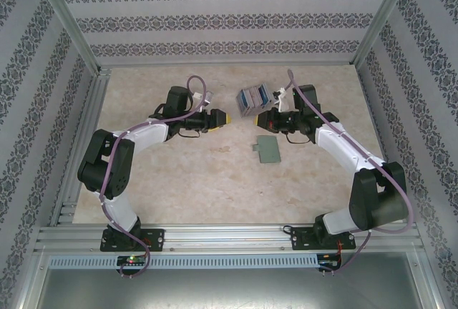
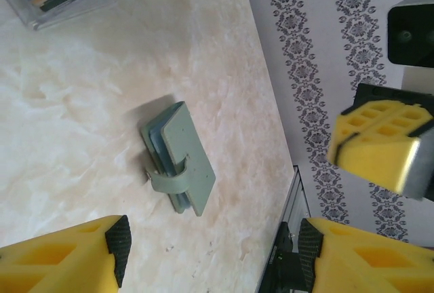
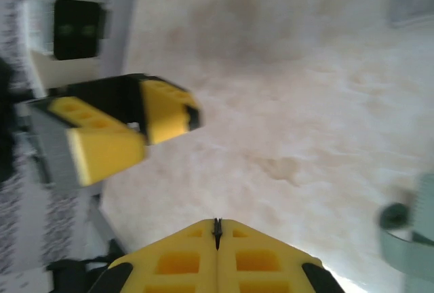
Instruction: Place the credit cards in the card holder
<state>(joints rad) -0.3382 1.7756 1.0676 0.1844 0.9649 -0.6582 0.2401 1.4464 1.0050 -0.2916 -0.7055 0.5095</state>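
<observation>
Not done: credit cards [image 1: 254, 98] bundled well apart from card holder [image 2: 180, 161] on counter [image 1: 179, 180]; blue edge inside holder, possibly one card already in. Nothing carried: left tool [image 2: 211, 256] released, right tool [image 3: 217, 235] clenched empty.

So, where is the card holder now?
In the top view the card holder lies flat on the table, right of centre, just nearer the arm bases than the right pincer; the cards sit beyond that pincer.

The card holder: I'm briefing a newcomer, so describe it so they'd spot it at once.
On the beige table, look near the middle, beside the right arm. The card holder lies flat there: a grey-green wallet with a strap, unlike the blue-and-white credit cards farther back.
</observation>
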